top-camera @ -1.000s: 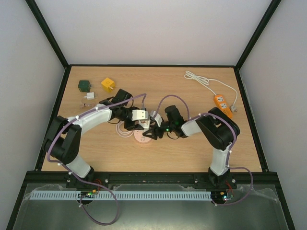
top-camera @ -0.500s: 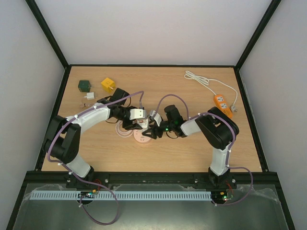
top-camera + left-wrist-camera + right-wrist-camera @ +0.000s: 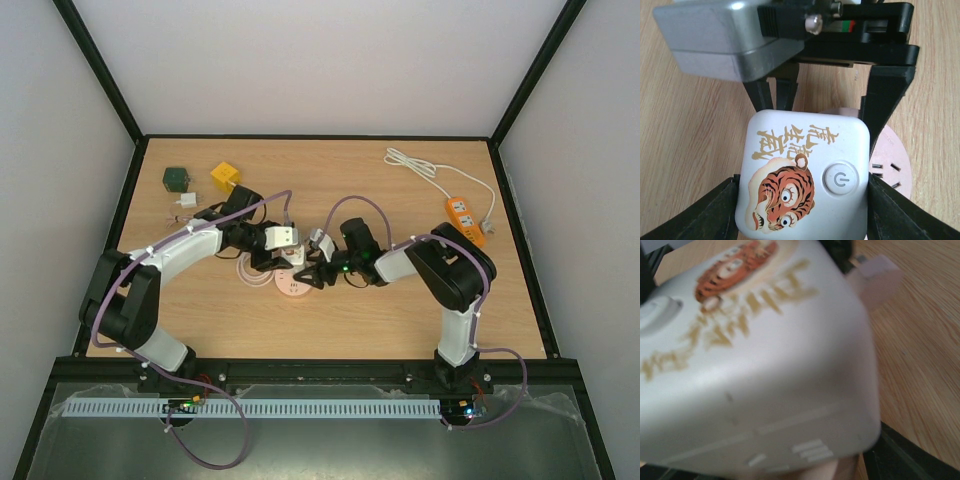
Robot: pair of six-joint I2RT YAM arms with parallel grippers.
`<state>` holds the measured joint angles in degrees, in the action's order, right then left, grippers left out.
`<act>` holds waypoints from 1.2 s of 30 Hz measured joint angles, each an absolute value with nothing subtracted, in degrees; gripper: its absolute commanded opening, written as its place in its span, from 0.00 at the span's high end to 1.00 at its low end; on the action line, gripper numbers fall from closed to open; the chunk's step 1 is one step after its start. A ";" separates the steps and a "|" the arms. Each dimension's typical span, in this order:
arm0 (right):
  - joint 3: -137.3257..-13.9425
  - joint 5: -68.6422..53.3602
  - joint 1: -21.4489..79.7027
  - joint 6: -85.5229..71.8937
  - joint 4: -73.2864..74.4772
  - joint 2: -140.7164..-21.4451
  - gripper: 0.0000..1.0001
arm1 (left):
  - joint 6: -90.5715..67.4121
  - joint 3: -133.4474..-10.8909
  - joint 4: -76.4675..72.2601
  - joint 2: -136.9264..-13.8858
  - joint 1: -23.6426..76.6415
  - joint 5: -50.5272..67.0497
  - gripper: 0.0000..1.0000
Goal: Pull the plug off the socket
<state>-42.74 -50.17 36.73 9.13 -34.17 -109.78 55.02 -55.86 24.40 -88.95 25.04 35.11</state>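
White plastic with a tiger printed on its top face and a round power button, the plug (image 3: 805,185) sits seated on the pink round socket (image 3: 891,161), near the middle of the bench (image 3: 400,310). No gap shows between plug and socket in the left wrist view, so I judge the pull has not yet freed it.

The left end effector (image 3: 804,194) is clamped on the plug, one black finger pressed against each side wall. That grip across the flat sides suits a straight lift away from the socket face.

The right end effector (image 3: 313,273) comes in from the opposite side, its fingers reaching down by the far edge of the pink disc. Most likely it is there to hold the socket down while the plug is drawn off. Its own camera is filled by the blurred plug, so I cannot tell whether it is clamped or merely parted around the socket.

The socket's pink lead (image 3: 253,274) lies coiled just beside it. Well apart lie a green cube (image 3: 177,178), a yellow cube (image 3: 225,176) and an orange power strip (image 3: 465,217).
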 measured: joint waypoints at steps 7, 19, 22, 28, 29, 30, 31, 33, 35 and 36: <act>-42.76 -43.53 34.83 6.72 -30.11 -105.78 0.04 | 45.45 -55.81 19.55 -89.65 24.82 33.43 0.86; -41.58 -35.57 32.08 3.53 -27.73 -96.27 0.25 | 24.58 -55.11 7.57 -93.47 26.52 22.70 0.89; -40.38 -35.46 33.69 3.64 -27.68 -96.42 0.28 | 21.98 -55.88 7.16 -94.39 27.18 21.02 0.89; -40.34 -32.88 37.54 4.36 -29.63 -99.74 0.30 | 19.05 -58.52 6.74 -96.86 27.64 19.62 0.90; -40.36 -31.92 37.82 4.64 -29.91 -100.64 0.30 | 18.81 -58.57 6.70 -96.95 27.73 19.55 0.90; -40.49 -31.18 38.00 4.84 -30.06 -101.41 0.30 | 18.70 -58.57 6.70 -96.95 27.73 19.49 0.90; -40.66 -30.55 38.22 5.28 -30.96 -102.28 0.31 | 18.61 -58.65 6.63 -96.95 27.75 19.18 0.90; -41.32 -28.86 38.59 5.76 -32.18 -103.42 0.31 | 18.55 -58.87 6.83 -97.01 27.75 19.05 0.91; -41.54 -27.66 38.74 6.24 -33.47 -104.33 0.33 | 18.55 -58.98 6.85 -97.08 27.73 18.79 0.91; -41.67 -27.11 38.76 6.39 -34.13 -104.77 0.34 | 18.55 -59.00 6.85 -97.08 27.68 18.65 0.91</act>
